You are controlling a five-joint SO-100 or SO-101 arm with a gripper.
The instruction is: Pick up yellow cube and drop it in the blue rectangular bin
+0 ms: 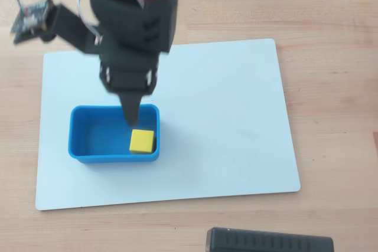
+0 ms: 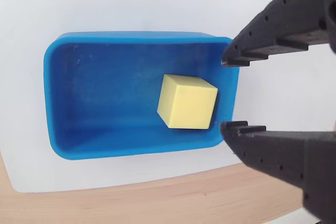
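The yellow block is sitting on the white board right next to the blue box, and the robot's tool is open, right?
Not quite. The yellow block is inside the blue box, resting on its floor near one end, not on the white board. The wrist view shows this clearly. The tool is open, as you said.

Matte yellow cube [image 2: 187, 102] in a smooth blue plastic bin [image 2: 79, 108] on a white board [image 1: 236, 116] over grained wood table [image 1: 331, 22].
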